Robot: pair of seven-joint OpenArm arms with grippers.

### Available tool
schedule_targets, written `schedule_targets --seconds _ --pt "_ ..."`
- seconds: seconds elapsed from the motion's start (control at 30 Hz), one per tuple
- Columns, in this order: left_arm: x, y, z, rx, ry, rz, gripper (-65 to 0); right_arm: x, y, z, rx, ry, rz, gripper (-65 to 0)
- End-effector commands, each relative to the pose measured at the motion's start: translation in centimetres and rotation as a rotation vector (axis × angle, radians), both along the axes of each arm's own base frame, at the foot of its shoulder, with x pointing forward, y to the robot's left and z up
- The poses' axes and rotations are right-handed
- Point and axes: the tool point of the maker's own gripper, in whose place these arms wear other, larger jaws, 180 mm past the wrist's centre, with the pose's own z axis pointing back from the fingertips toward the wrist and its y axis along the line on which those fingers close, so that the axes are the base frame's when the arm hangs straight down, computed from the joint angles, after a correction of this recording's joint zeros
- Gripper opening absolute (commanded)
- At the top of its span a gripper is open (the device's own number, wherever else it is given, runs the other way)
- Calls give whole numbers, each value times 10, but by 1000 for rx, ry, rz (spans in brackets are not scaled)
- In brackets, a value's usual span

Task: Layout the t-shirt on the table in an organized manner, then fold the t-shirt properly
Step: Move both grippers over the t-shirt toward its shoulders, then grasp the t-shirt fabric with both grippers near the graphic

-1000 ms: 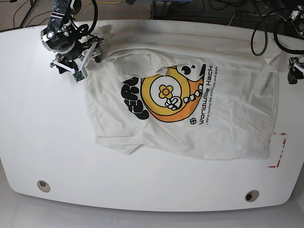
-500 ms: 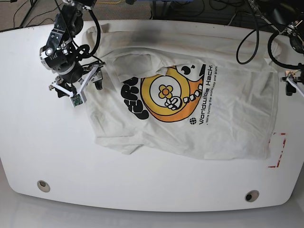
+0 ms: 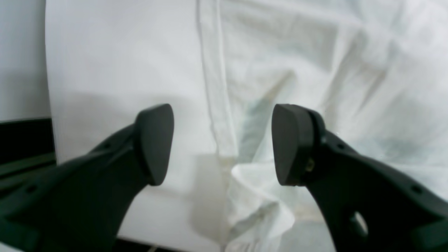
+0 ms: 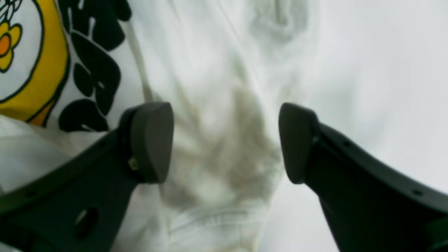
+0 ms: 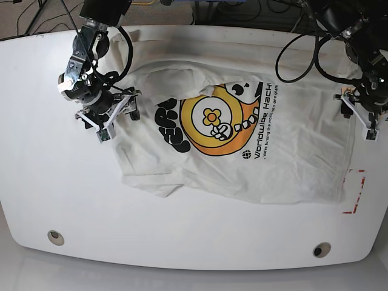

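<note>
The white t-shirt (image 5: 291,151) lies spread and wrinkled on the white table (image 5: 182,230), its orange-yellow graphic (image 5: 212,121) facing up. At the shirt's left edge in the base view, my right gripper (image 5: 118,120) hovers open. The right wrist view shows the right gripper (image 4: 224,140) over creased cloth (image 4: 224,105) beside the black lettering (image 4: 94,70), nothing between its fingers. My left gripper (image 5: 357,115) hangs open above the shirt's right edge. In the left wrist view, the left gripper (image 3: 222,143) straddles a hem (image 3: 213,87), bare table (image 3: 105,70) to the left.
Two round grommet holes (image 5: 55,237) (image 5: 321,250) sit near the table's front edge. A red-outlined rectangle mark (image 5: 354,191) lies just right of the shirt. Black cables (image 5: 285,57) loop over the back right of the table.
My right gripper has moved toward the near side, onto the shirt's left edge. My left gripper has come inward from the table's right rim to the shirt's right edge. The shirt has not moved.
</note>
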Motion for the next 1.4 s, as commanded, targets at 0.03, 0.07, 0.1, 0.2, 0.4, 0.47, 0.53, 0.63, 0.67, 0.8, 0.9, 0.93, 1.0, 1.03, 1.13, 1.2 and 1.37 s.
schedule_targets --seconds 0.03,0.07,0.1,0.2,0.4,0.47,0.53,0.63,0.67,0.8,0.9,0.93,1.0,1.03,1.13,1.2,1.37 --pt "7 6 14 22 -45 -3 -243 10 -10 0 -1 -15 -7 -208" --pt "7 6 14 22 -45 -3 -243 10 -9 -4 10 -7 -9 -217" --pt "6 6 13 22 -42 -3 -243 10 -9 -7 18 -5 -11 -231" --pt "3 7 10 24 -31 -3 -243 9 -18 -17 20 8 -14 -314" --pt "3 9 12 31 -31 -3 -243 18 -28 -33 54 26 -34 -530" --pt "3 10 13 33 -31 -3 -243 22 -37 -36 49 35 -40 -560" --pt "4 8 12 33 -30 -9 -243 31 -48 -37 51 34 -54 -561" --pt "4 8 12 33 -29 -10 -243 42 -58 -36 58 22 -67 -549" --pt "4 8 12 33 -31 -10 -243 49 -64 -33 56 10 -73 -547" --pt "6 7 14 33 -35 -12 -243 64 -82 -27 47 2 -92 -549" --pt "9 3 13 33 -34 -27 -243 78 -97 -17 37 -10 -107 -549" --pt "11 0 12 32 -31 -40 -243 83 -104 -13 26 -14 -110 -549" --pt "14 -5 11 32 -27 -58 -243 92 -110 -4 5 -26 -99 -549" --pt "16 -9 10 32 -24 -72 -243 98 -112 0 -13 -29 -82 -549" --pt "19 -15 10 30 -24 -92 -243 109 -117 11 -47 -49 -53 -549" --pt "20 -18 9 28 -21 -102 -243 113 -120 15 -61 -55 -40 -549" --pt "29 -27 11 28 -30 -130 -243 119 -117 14 -72 -55 -9 -547"
